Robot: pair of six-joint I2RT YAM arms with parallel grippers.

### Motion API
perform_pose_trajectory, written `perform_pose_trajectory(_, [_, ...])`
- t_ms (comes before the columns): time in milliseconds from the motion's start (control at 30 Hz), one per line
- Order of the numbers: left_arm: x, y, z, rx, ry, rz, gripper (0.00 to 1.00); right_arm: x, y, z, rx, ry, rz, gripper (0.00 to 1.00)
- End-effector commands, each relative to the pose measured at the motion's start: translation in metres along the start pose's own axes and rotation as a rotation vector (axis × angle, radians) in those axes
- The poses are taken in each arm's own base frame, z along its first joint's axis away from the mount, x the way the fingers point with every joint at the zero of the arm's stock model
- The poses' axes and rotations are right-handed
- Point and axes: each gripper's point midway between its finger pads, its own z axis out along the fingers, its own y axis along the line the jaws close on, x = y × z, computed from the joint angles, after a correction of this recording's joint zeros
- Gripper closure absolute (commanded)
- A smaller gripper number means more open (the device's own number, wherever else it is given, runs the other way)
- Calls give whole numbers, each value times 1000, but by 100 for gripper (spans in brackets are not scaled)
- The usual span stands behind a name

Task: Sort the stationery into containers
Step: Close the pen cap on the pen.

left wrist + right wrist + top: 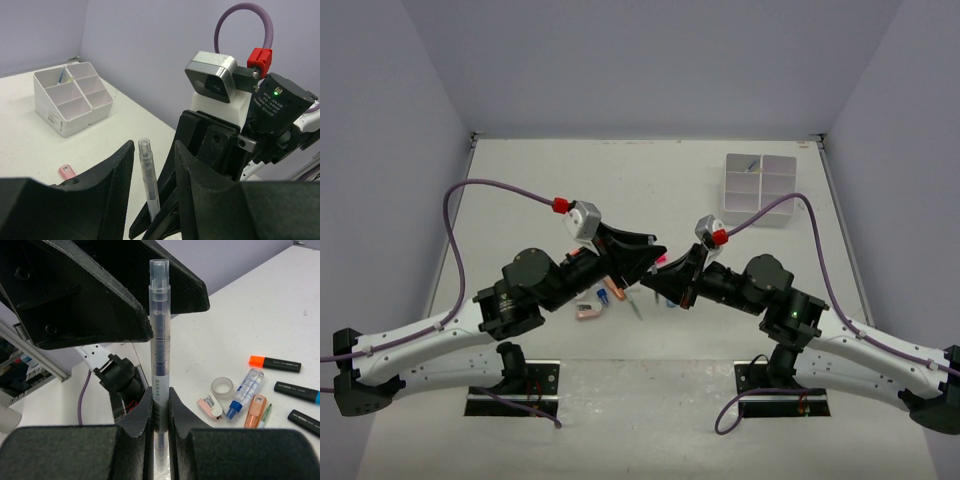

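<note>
Inside the right hand [160,396], a pen [160,330] bears unreadable print.

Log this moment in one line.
right gripper: shut on clear pen, upright | left gripper: open, straddling pen top, gaps both sides | organiser: pen not in it

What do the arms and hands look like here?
Both arms have white lower links and black joints. The left hand and right hand are black with textured pads. A purple cable loops to each wrist, with a red connector beside a silver camera.
</note>
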Motion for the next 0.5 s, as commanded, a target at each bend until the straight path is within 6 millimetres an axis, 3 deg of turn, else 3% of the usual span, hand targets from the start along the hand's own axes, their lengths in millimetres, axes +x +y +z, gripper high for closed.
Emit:
perform_pose_trajectory(0, [-17,-7,-4,22,-46,18,60,-14,8,1,-30,-18,-31,100])
perform_pose_trajectory(67, [-17,-6,-5,22,-43,17,66,-14,8,2,-27,-21,-31,100])
perform_pose_trajectory(267, [-7,-4,-5,17,-21,3,97,-21,12,2,-41,-34,-36,100])
perform_pose_trajectory(467, [13,-1,-4,20,21,-16,100,-50,15,-1,-14,-99,-64,100])
